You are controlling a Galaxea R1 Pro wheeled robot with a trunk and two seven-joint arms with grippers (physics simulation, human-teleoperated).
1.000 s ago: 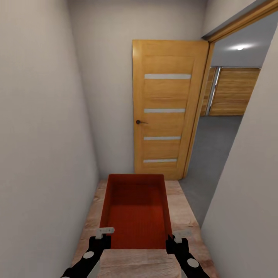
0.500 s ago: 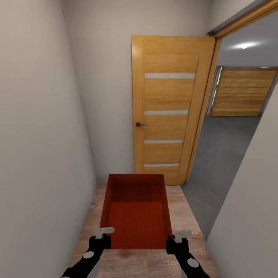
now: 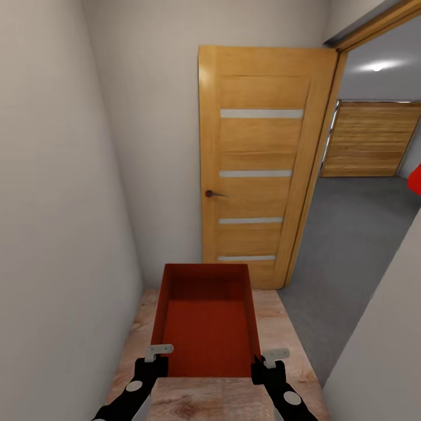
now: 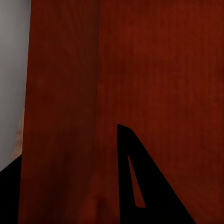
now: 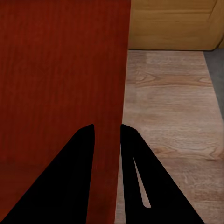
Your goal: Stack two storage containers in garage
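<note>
An orange-red storage container [image 3: 204, 320] is carried in front of the robot, held up above a light wood plank floor [image 3: 280, 327] in a narrow corridor. The container is open-topped and its long sides run away from the robot towards a wooden door [image 3: 260, 164]. The left gripper [image 3: 153, 358] is seen at the container's near left corner, and the right gripper [image 3: 266, 361] at its near right corner, so the container lies between the two and extends ahead of them.

In the right wrist view the container's thin side wall [image 5: 60, 84] is seen pinched between the two dark fingers [image 5: 77, 177] of the right gripper [image 5: 108, 128], one finger inside the box and one outside; the gripper is closed on that wall. In the left wrist view the container wall [image 4: 140, 70] is pressed close to the camera and one dark finger [image 4: 140, 182] is laid against it; the second finger is mostly hidden, so the grip there cannot be told for certain.

The wooden door stands just beyond the container's far end, opened back against a pale wall [image 3: 58, 175]. To the right of the door, dark grey concrete floor [image 3: 351, 234] is seen through the doorway, with a slatted wooden door [image 3: 368, 140] at the far side and a sliver of something red [image 3: 415, 178] at the frame's edge.
</note>
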